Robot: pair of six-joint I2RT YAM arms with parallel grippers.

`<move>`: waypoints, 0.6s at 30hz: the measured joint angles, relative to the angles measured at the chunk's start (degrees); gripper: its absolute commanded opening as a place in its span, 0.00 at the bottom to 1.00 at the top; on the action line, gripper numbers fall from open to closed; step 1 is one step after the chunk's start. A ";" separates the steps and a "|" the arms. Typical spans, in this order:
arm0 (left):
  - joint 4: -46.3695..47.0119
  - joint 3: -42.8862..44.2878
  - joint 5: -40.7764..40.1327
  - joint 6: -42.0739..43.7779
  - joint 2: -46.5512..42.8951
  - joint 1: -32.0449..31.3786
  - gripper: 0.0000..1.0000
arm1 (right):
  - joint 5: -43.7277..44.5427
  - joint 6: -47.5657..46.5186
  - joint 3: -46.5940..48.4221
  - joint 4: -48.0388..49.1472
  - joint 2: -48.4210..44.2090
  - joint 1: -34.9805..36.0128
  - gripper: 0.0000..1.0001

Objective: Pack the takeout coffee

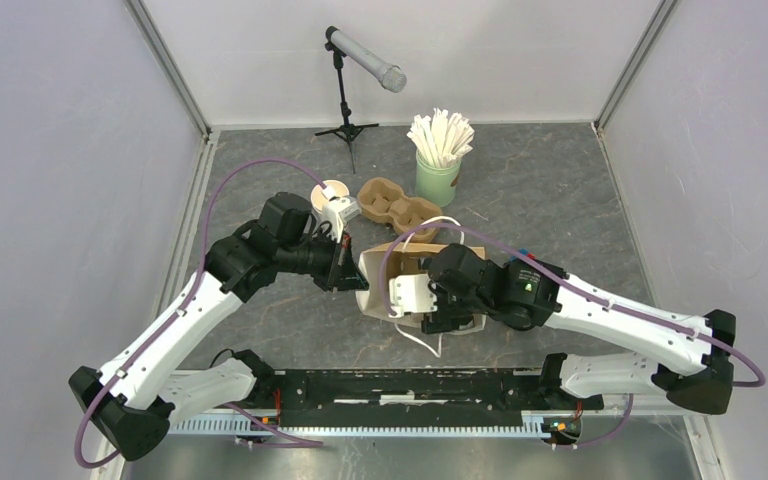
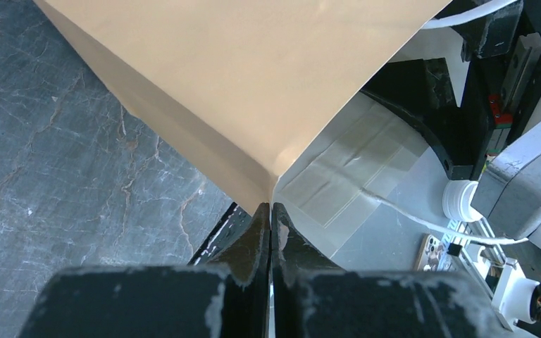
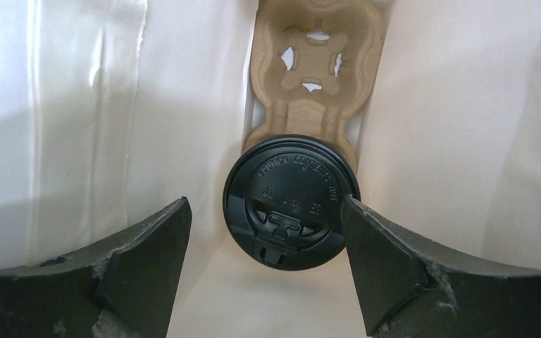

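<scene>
L gripper: we see the left gripper (image 2: 271,211) w/ both fingers pressed together on the top edge of the paper bag (image 2: 253,84), right at a corner fold. It is clamped on the bag.
R gripper: the right gripper (image 3: 264,205) points down into the bag's mouth. Its fingers (image 3: 148,260) stand wide apart, one on each side of the lid. We see a gap on the left side, so nothing is gripped.
Coffee: the takeout coffee (image 3: 289,201) is inside the bag, upright, seated in the near pocket of the cup carrier (image 3: 317,70). We only get its round black lid from above; the cup body is hidden.
Carrier: it lies on the bag's floor btw the white inner walls. The far pocket shows its cut flaps.
Bag: it stands at mid-table btw the two arms in the top view, tan outside, white inside, w/ a white loop handle.
Table: dark grey marbled table (image 1: 560,200).
Behind bag: a second carrier (image 1: 400,205) is just beyond the bag. A green cup of white sticks (image 1: 440,165) is near it. A cream-white cup (image 1: 332,193) is by the left arm. A mic on a stand (image 1: 360,60) is at the back.
</scene>
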 measured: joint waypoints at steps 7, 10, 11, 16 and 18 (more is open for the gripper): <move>-0.02 0.00 -0.24 -1.16 -0.37 0.00 0.02 | -0.37 0.96 0.87 -0.76 0.81 0.00 0.71; -0.02 0.00 -0.63 -2.12 -0.55 0.02 0.02 | -0.39 1.33 1.99 -0.92 1.14 0.00 0.62; -0.02 0.00 -0.87 -2.25 -0.68 0.07 0.02 | -0.35 1.40 2.27 -0.90 1.14 0.00 0.59; -0.04 0.00 -1.14 -2.60 -1.62 0.11 0.02 | 0.13 1.73 2.47 -0.55 1.14 0.02 0.46; -0.07 0.00 -1.16 -3.04 -1.95 0.11 0.02 | 0.35 1.73 2.47 -0.13 1.16 0.00 0.40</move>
